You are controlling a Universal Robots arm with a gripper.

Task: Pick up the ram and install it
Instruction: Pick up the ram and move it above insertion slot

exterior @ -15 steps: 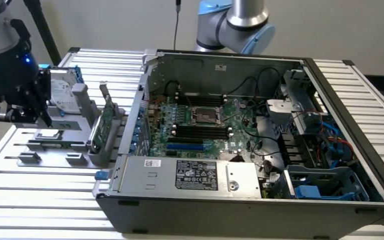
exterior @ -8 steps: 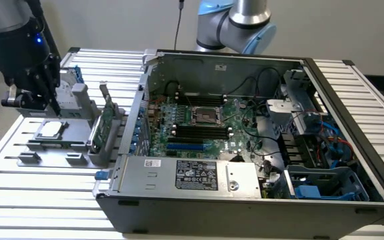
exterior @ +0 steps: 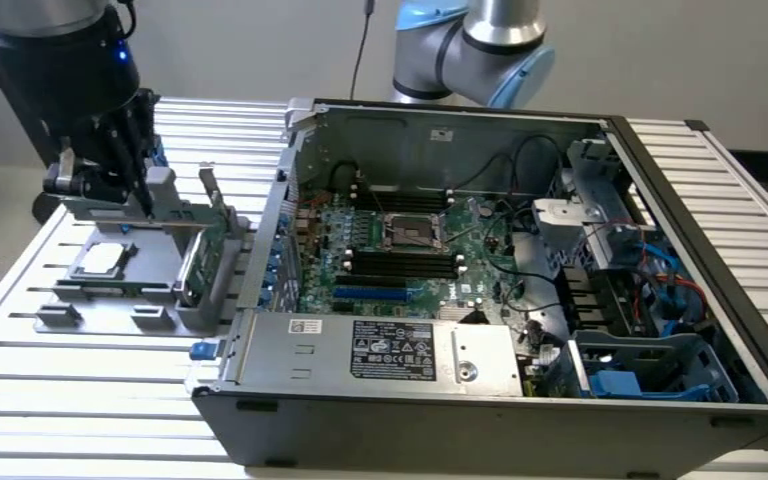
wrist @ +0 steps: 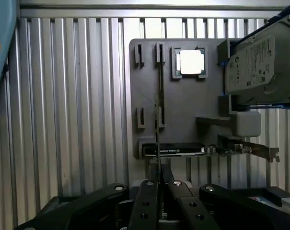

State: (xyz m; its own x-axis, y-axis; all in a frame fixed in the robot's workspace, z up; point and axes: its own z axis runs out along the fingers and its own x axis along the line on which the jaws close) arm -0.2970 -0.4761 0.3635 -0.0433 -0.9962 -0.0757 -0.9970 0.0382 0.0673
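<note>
Status: pick looks done, install not. Gripper (wrist: pixel 159 170) is pressed nearly together, pinching the ram (wrist: pixel 159 86) by its edge. In the wrist view the stick shows edge-on as a thin dark line running out from the fingertips and crossing in front of the grey holder (wrist: pixel 183 110), so I judge it's lifted off the holder, though I can't confirm it's fully clear of the slots there.

In the exterior view the gripper (exterior: pixel 135 205) hangs over the holder at that view's left, well apart from the open PC case (exterior: pixel 491 420). The black slots (exterior: pixel 398 265) on the motherboard (exterior: pixel 418 225) look bare, with no green stick seated. Left to do: carry it across, line it up, seat it.

Counts:
- ram: 2, one in the gripper, one still in a holder lane
- holder: 1, on the bench (wrist: pixel 63 120)
- CPU (wrist: pixel 190 62): 1, flat in its holder pocket
- hard drive (wrist: pixel 255 62): 1, standing at the holder's edge
- broader card (wrist: pixel 176 151): 1, on edge in the holder, metal bracket sticking out
- ram lanes in the holder: 2, the one beside the stick's line holds the other ram, the outer one is bare
- case: 1, side panel off
- motherboard slots: a bank of several, can't get an exact count
</note>
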